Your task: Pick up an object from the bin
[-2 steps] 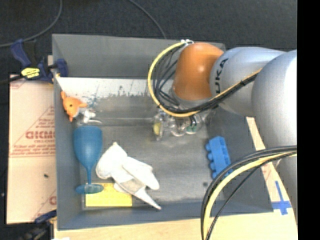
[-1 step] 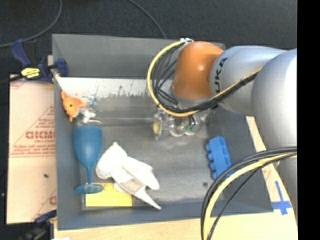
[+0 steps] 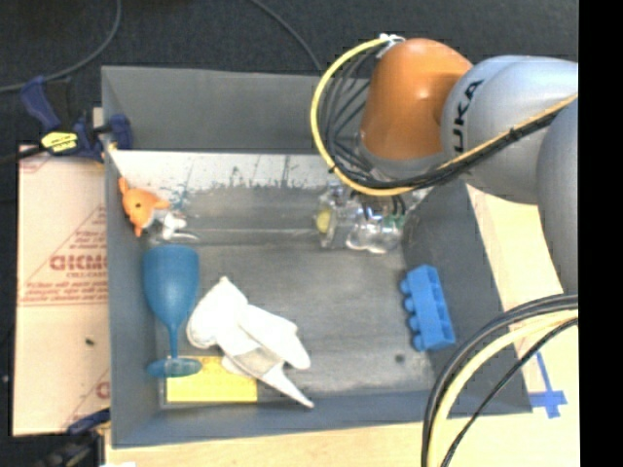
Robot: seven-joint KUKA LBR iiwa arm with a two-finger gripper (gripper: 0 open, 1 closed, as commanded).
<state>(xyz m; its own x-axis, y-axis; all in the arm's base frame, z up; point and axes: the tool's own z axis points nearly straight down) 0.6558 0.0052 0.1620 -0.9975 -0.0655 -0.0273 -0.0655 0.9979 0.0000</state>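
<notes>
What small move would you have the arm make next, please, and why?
Probably shift the gripper toward the view's lower right, over the blue studded brick. The gripper hangs by the bin's back wall over what looks like bare floor, and the brick is the nearest thing, lying alone with room around; the blue goblet and white cloth lie farther left.

Position: above the bin [image 3: 350, 309], set off somewhat toward its near side.
Facing: downward at a slight tilt; the inner face of the far wall [image 3: 243, 171] shows.
Nearness: close; the bin takes most of the picture, with a margin of surroundings.
Foreground: the arm [image 3: 516, 105] enters from the right, nearest the lens, crossing the bin's far right corner.
</notes>
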